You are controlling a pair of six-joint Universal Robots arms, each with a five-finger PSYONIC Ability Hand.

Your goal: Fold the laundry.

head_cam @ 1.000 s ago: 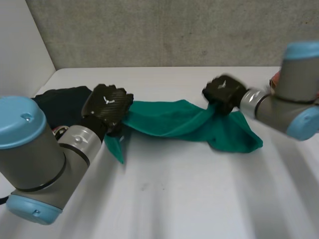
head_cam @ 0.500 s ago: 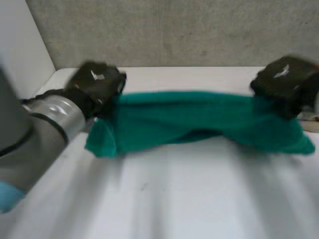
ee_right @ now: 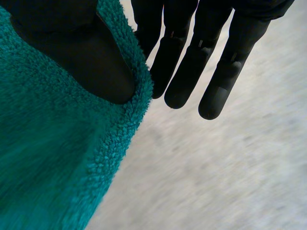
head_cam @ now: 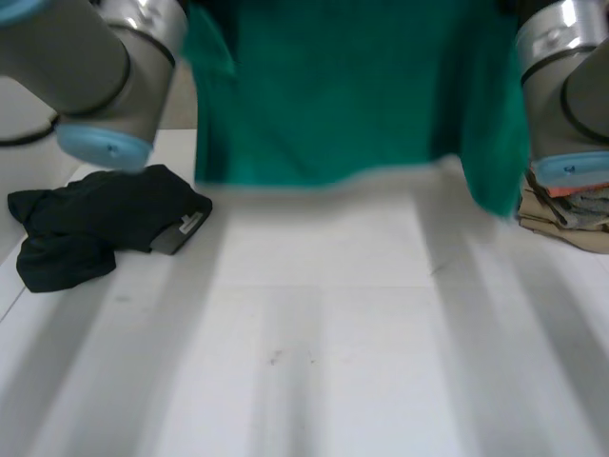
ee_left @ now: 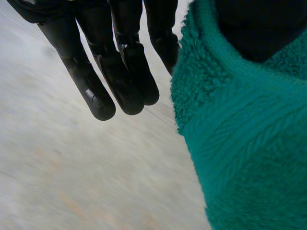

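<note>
- The left hand [ee_left: 120,57] gripped the green towel [ee_left: 240,143]. Its thumb [ee_left: 259,24] lay against the hemmed edge and nipped the terry cloth against the nearest finger, while the other fingers hung straight and free beside it.
- The right hand [ee_right: 192,62] mirrored that grasp, its thumb [ee_right: 81,57] pressed onto the towel's edge and the remaining fingers extended clear of the fabric.
- Between the two arms, the towel hung spread like a curtain at 12 o'clock in the head view, clear of the white table [head_cam: 333,333]. Its lower hem ran roughly level, but the side under the right arm [head_cam: 561,86] drooped lower than the rest.
- A crumpled black garment [head_cam: 95,219] lay on the table at 9 o'clock, below the left arm [head_cam: 86,57]. A pile of tan and red items [head_cam: 571,214] sat at 3 o'clock, partly behind the right arm.
- The main hazard, judging from the grips, was slippage. Each hand caught only a narrow strip near the edge, so a quick swing or a pull apart could tear a corner loose and drop the towel in a heap.
- The uneven hang posed a second risk. Laid down that way, the towel would likely land skewed or creased, and a drift toward 9 or 3 o'clock could drape it over the garment or the pile.
</note>
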